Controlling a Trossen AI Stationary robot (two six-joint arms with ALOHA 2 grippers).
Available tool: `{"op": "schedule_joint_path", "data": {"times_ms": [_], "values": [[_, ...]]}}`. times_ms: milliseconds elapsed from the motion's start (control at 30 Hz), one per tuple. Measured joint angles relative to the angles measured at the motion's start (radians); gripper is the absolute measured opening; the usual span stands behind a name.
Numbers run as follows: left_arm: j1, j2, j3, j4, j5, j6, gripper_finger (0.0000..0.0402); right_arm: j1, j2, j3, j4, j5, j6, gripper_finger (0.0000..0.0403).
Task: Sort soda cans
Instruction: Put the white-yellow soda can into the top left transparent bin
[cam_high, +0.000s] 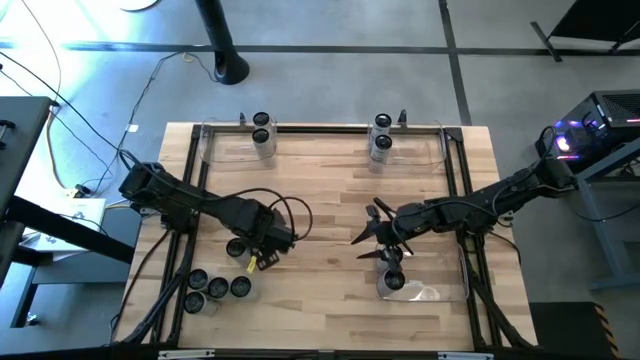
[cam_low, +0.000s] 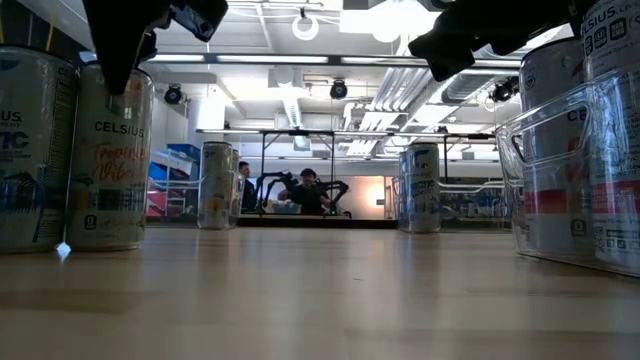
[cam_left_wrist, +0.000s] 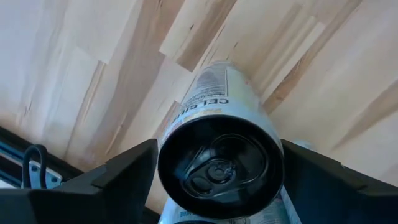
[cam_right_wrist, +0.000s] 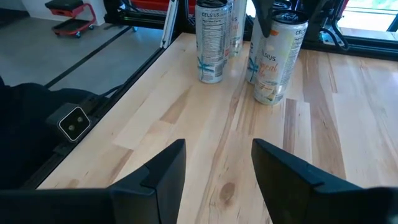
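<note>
Left gripper (cam_high: 243, 249) – spread wide around an upright grey soda can with dark round top (cam_left_wrist: 221, 163), near the wooden table's (cam_high: 320, 200) front-left can cluster | right gripper (cam_right_wrist: 217, 168) – parted, nothing between its fingers, above the clear plastic rectangular bin (cam_high: 440, 292) front-right.

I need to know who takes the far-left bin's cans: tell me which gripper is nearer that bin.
Left. The left gripper sits over a can near the table's left front, on the far-left bin's side. The right gripper hovers right of centre, farther from it.
</note>
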Motion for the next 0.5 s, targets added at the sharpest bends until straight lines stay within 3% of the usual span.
{"op": "schedule_joint_path", "data": {"times_ms": [200,500], "values": [[0.001,-0.001,0.000,-0.002,0.002,0.046,0.0246,0.000,0.000,0.000,0.000,0.000,0.000,0.0179],[0.026,-0.002,0.010,-0.073,-0.004,0.189,0.0245,0.000,0.000,0.000,0.000,0.000,-0.002,0.0179]]}}
